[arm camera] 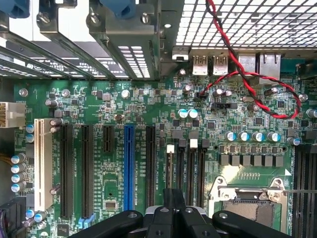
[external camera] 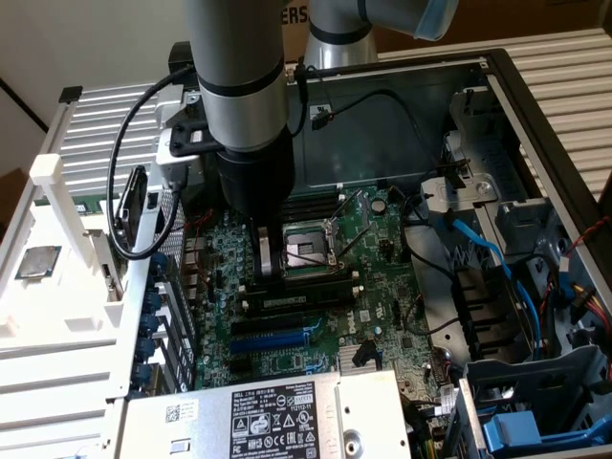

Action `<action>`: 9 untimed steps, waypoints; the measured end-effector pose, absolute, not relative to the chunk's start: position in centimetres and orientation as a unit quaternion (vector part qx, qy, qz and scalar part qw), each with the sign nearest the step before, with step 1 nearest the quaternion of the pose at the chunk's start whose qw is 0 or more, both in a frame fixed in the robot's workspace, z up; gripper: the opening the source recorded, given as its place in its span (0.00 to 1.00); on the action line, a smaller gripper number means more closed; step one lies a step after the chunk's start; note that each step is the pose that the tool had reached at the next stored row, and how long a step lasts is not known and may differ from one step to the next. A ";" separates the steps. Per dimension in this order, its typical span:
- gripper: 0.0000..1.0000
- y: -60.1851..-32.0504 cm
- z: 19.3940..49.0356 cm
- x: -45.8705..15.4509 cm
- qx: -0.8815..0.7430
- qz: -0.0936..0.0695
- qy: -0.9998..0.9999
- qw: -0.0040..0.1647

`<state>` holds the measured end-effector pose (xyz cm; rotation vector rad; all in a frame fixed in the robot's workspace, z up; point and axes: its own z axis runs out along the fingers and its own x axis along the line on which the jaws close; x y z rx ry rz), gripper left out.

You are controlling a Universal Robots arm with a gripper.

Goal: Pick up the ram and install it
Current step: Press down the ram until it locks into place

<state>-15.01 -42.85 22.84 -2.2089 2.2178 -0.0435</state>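
Open computer case (external camera: 535, 105) lying on its side, exposing the green motherboard (external camera: 382, 277). Processor socket (external camera: 308, 251) sitting near the board's centre; blue slot (arm camera: 129, 168) running among black slots (arm camera: 67, 171). Blue cable (external camera: 478, 251) crossing the drive bay at the exterior view's right. Labelled power supply (external camera: 273, 413) lying in front. Red-black wire (arm camera: 247, 74) looping over the rear ports (arm camera: 210, 64).

green motherboard (arm camera: 148, 109), blue slot (arm camera: 129, 163), red-black twisted wires (arm camera: 233, 54).
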 end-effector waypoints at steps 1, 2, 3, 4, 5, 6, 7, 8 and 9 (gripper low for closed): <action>0.10 -42.8 23.0 -15.0 -0.706 -0.014 0.708 0.007; 0.10 -42.8 23.2 -15.0 -0.706 -0.013 0.708 0.007; 0.10 -42.8 23.4 -15.0 -0.706 -0.013 0.708 0.006; 0.10 -42.8 23.6 -15.0 -0.706 -0.013 0.708 0.007; 0.10 -42.8 23.7 -15.0 -0.706 -0.013 0.708 0.007; 0.10 -42.9 23.9 -15.0 -0.706 -0.013 0.708 0.007; 0.10 -42.8 24.0 -14.9 -0.706 -0.013 0.708 0.007; 0.10 -42.8 24.0 -14.8 -0.706 -0.012 0.708 0.007; 0.10 -42.8 24.1 -14.7 -0.706 -0.012 0.708 0.007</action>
